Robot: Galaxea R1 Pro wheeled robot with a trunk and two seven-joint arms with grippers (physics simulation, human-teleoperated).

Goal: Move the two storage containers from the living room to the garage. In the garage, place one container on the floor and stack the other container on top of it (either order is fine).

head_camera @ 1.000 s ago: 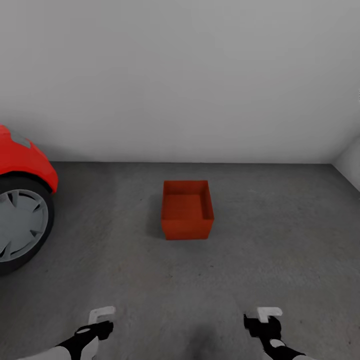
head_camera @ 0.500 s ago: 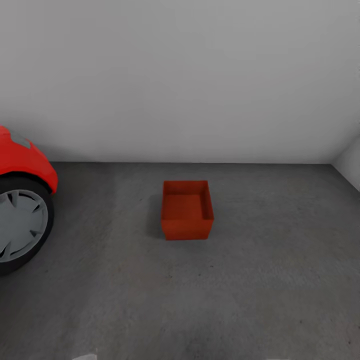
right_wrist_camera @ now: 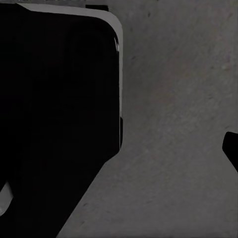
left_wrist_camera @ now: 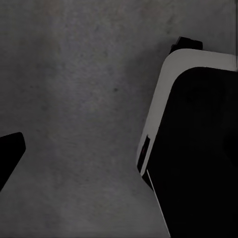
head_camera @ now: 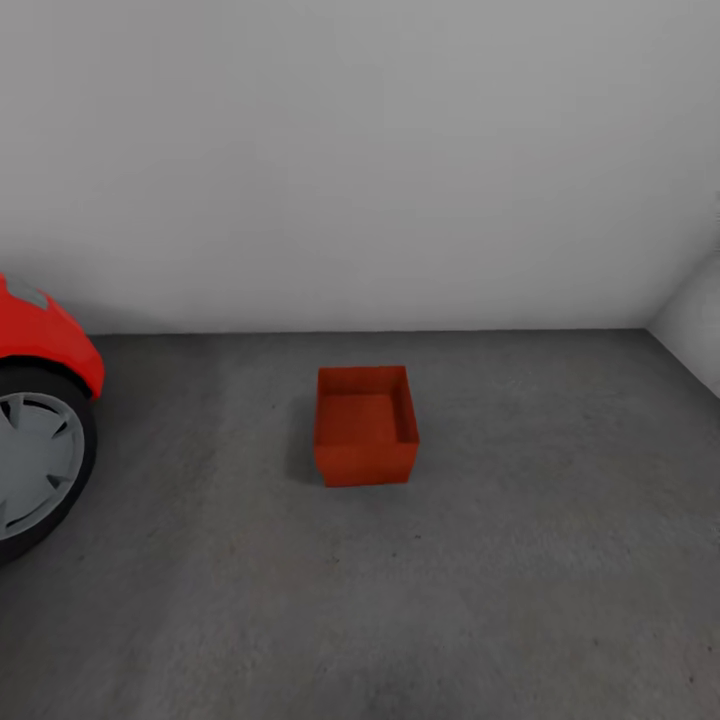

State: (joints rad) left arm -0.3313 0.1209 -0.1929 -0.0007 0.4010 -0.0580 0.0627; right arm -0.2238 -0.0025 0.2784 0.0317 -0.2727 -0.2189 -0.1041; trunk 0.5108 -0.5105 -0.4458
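One orange-red open-top storage container [head_camera: 365,425] stands upright and empty on the grey concrete floor [head_camera: 550,580] of the garage, about midway between the car and the right wall. In the left wrist view a dark fingertip [left_wrist_camera: 10,153] of the left gripper sits at the picture's edge over bare floor, with nothing beside it. A dark fingertip [right_wrist_camera: 231,148] of the right gripper likewise shows at the edge of the right wrist view, over bare floor. Both grippers look open and hold nothing.
A red car [head_camera: 40,335] with its front wheel [head_camera: 30,465] stands at the left. A white wall [head_camera: 360,160] closes the back, and a side wall [head_camera: 695,330] meets it at the right. My black, white-edged base [left_wrist_camera: 198,148] [right_wrist_camera: 54,124] shows in both wrist views.
Both arms have dropped out of the bottom of the head view. The whole picture has shifted slightly, so the camera moved; the container stays put on the floor.
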